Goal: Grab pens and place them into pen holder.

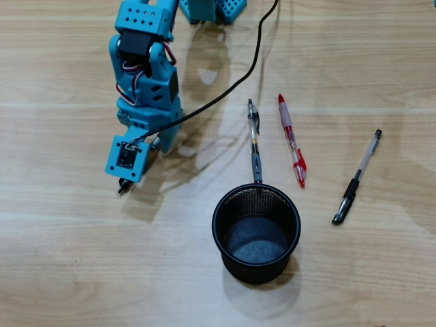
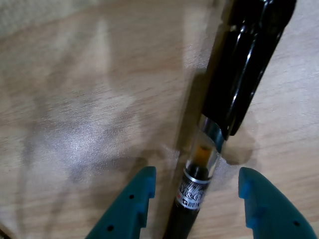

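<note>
Overhead view straight down on table [image 1: 61, 272]; wrist view close, facing table.

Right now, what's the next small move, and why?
Probably close the gripper: in the wrist view its fingers are open either side of the black pen, not yet pinching it. The holder looks empty.

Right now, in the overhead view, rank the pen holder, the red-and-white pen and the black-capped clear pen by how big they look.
1. pen holder: clearly the largest, a wide round mesh cup.
2. red-and-white pen and black-capped clear pen: both slim and close in length; too alike to rank confidently.
</note>
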